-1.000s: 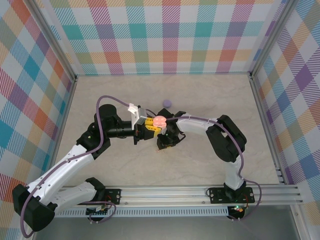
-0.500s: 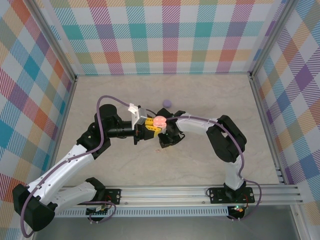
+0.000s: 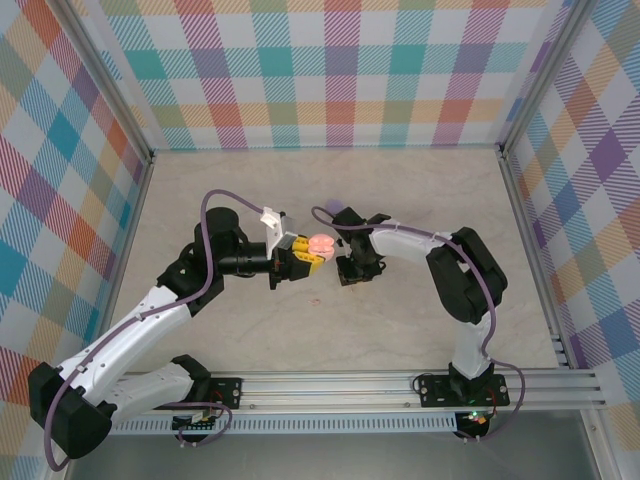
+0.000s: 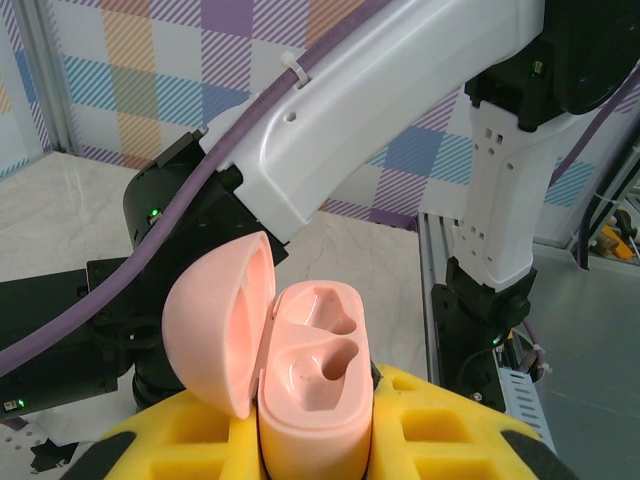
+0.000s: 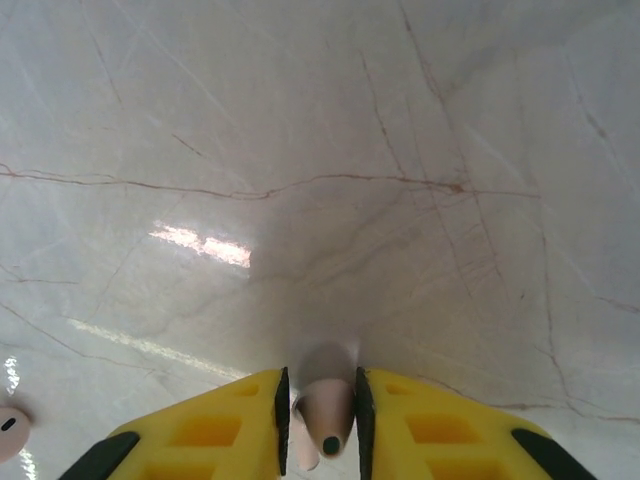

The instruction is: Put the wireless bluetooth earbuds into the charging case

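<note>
Centre of the top view: the left gripper (image 3: pixel 310 249) clamps the pink charging case (image 4: pixel 312 385), its lid swung back so both sockets are exposed. The right gripper (image 3: pixel 350 272), just beside it, straddles a pale pink earbud (image 5: pixel 326 402) on the table, not yet gripping it.

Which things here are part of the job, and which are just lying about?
In use: open pink case in left gripper; pink earbud between the right gripper's open fingers; second pink earbud on the table.
Lying about: small purple item beyond the arms, too small to identify.
</note>
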